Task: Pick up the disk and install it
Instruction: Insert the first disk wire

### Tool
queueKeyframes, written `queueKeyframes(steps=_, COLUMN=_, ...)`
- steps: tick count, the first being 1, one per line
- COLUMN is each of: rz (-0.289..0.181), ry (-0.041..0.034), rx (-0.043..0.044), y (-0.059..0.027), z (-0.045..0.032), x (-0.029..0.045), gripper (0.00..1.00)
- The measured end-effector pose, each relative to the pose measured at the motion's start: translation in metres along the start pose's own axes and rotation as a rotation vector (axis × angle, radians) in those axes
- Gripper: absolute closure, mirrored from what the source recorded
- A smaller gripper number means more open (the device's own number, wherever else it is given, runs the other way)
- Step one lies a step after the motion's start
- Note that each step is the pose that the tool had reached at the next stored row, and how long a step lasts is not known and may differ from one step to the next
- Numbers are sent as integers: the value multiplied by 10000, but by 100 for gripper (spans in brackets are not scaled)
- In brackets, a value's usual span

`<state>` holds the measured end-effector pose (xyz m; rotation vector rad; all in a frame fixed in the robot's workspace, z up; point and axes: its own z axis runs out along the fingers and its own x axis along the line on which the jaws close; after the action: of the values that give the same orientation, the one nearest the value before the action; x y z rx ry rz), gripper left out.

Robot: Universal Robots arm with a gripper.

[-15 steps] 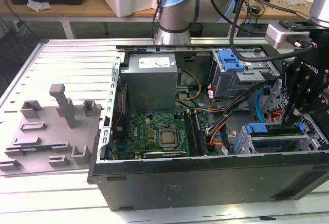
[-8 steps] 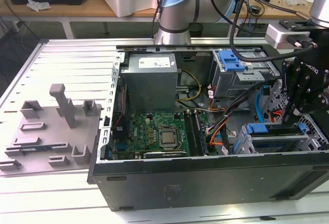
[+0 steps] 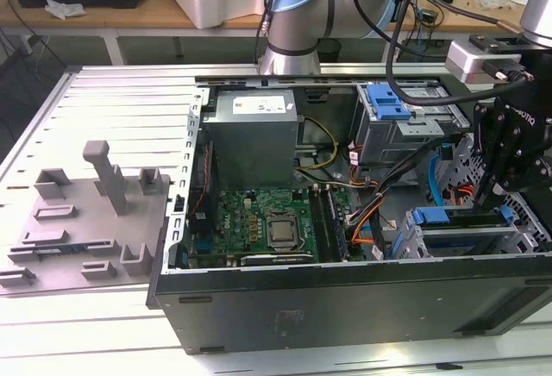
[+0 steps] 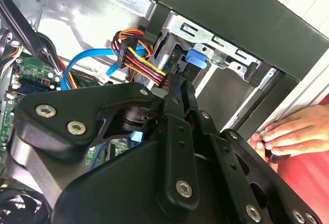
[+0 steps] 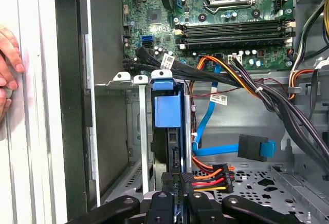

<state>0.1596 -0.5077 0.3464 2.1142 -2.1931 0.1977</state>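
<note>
The disk [image 5: 167,112] stands on edge in the metal drive bay at the front corner of the open computer case [image 3: 345,300], its blue carrier tab uppermost. The hand [image 5: 178,180] reaches down inside the case, fingers drawn narrow and pinching the disk's thin edge, just beside the red, yellow and orange power cable [image 5: 212,175]. A person's fingers [image 4: 288,129] rest just outside the case wall.

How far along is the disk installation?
Done: the disk stands edge-on inside the drive bay. In hand: the claw sits at its exposed end. Left: full seating I cannot confirm, and the blue cable's plug lies loose beside it.
</note>
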Motion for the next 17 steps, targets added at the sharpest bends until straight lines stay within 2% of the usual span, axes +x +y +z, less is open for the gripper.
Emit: queueKeyframes(steps=17, rz=-210, ry=-7, rx=32, y=1, z=13, x=-15, gripper=84)
